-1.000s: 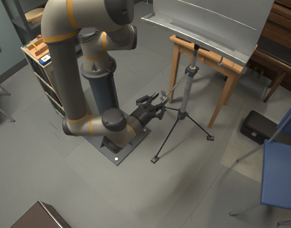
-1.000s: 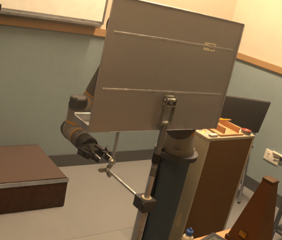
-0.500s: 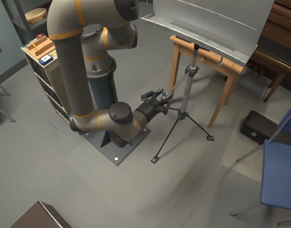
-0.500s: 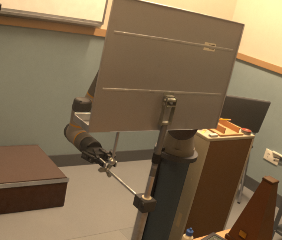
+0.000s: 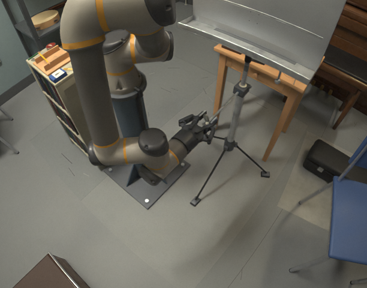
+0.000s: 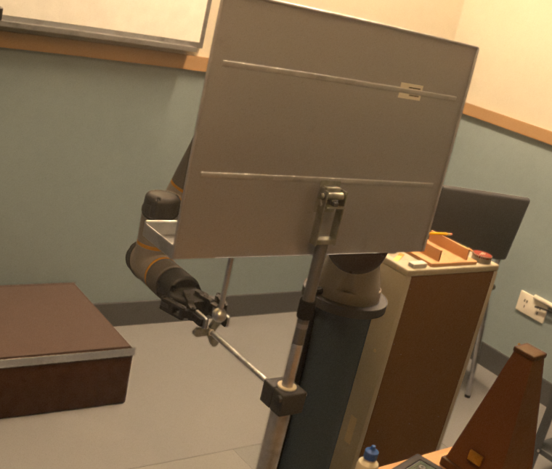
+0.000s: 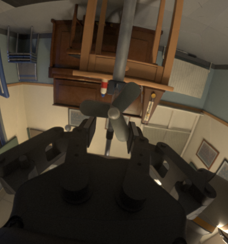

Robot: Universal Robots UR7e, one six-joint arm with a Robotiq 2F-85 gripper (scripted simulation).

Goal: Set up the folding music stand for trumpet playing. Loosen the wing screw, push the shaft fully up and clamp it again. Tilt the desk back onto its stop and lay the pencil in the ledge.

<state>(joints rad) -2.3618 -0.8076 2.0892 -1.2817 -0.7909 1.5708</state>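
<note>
The stand's shaft [image 5: 246,72] is partly hidden under the tilted grey desk [image 5: 261,34], and only a short length shows above the clamp collar [image 5: 241,89]. A long screw rod runs from the collar down to the wing screw [image 7: 113,111], which sits just ahead of my open gripper [image 7: 109,134] with one wing reaching between the fingers and nothing held. The wing screw [image 6: 209,331] hangs out to the side of the stand's tube [image 5: 233,119]. The yellow pencil [image 5: 43,57] rests in a wooden holder on the bookcase. The desk's ledge [image 5: 239,46] is empty.
A low bookcase [image 5: 55,93] stands behind my arm's base. A wooden table [image 5: 264,83] stands right behind the stand, with a piano beyond it. A black case [image 5: 328,159] and a blue chair [image 5: 352,217] occupy the floor to the right. The tripod legs [image 5: 227,173] spread over the floor.
</note>
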